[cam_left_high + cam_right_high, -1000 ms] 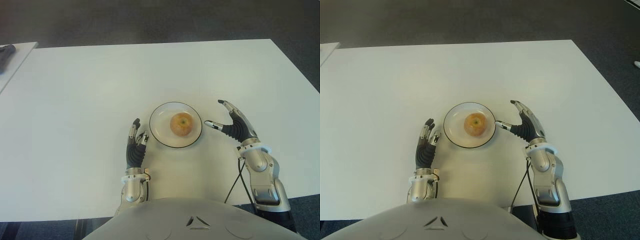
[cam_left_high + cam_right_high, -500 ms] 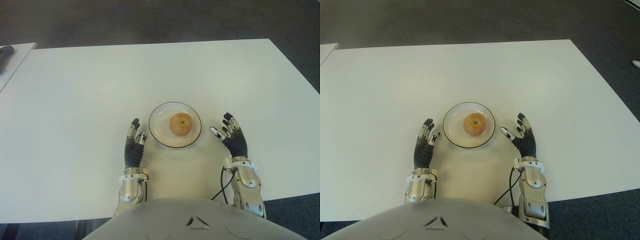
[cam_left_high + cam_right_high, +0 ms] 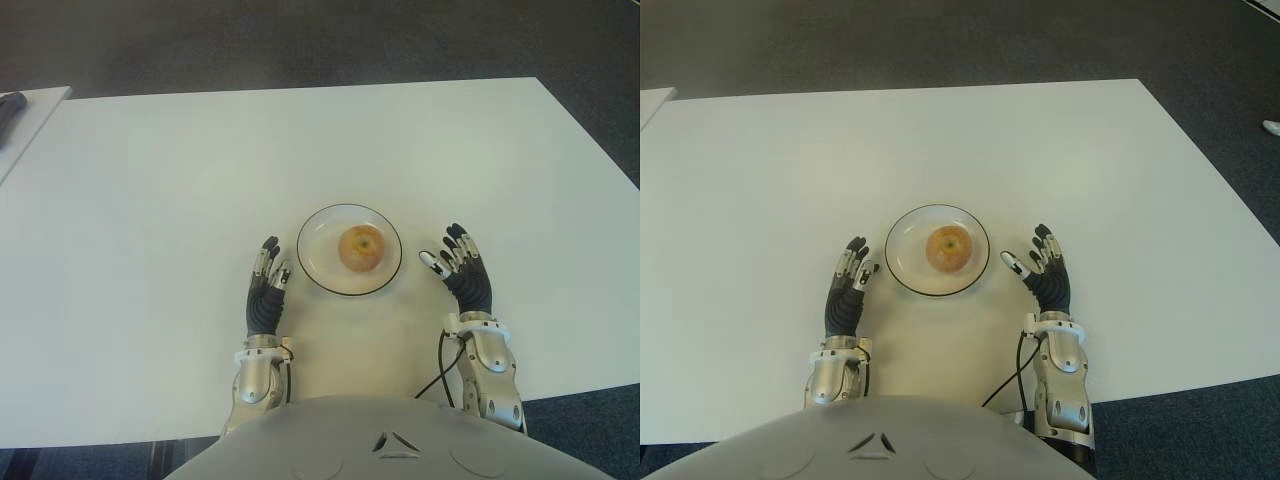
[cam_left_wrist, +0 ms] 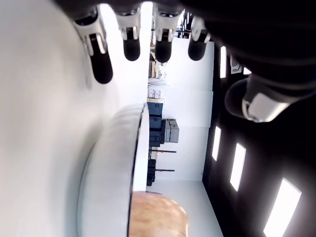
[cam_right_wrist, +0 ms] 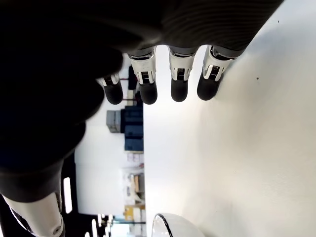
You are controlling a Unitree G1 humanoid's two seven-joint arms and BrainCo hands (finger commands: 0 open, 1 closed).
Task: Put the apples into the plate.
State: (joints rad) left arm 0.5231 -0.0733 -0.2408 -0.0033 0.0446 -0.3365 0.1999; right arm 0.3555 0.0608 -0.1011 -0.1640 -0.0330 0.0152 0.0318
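1. A broad white rectangular table fills most of both eye views, with dark grey carpeted floor beyond its far edge.
2. The robot's pale grey rounded torso shows at the near edge of the table, with a thin black cable running beside the right forearm.
3. A round white plate with a thin dark rim sits on the table between the two hands, close to the robot.
4. The right hand — metal and black, several-fingered — shows just to the right of the plate, apart from it; its fingers are straight and loosely spread, holding nothing.
5. The left hand shows just to the left of the plate, a little nearer the torso; its fingers are likewise extended and empty, with the plate's rim close beside them.
6. One yellow-orange round apple lies on the plate, near its middle, stem end up — neither hand touches it.
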